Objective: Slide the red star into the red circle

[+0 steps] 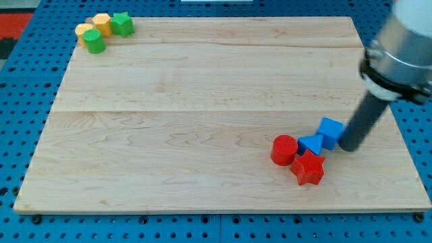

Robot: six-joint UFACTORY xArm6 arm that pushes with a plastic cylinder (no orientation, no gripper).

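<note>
The red star lies near the view's bottom right of the wooden board. The red circle sits just to its upper left, touching or almost touching it. A blue triangle rests right above the star, and a blue cube sits to the triangle's upper right. My tip is on the board just right of the blue cube, touching or nearly touching it, and up and to the right of the red star.
At the view's top left corner of the board is a cluster: a yellow block, a second yellow block, a green star and a green cylinder. A blue pegboard surrounds the board.
</note>
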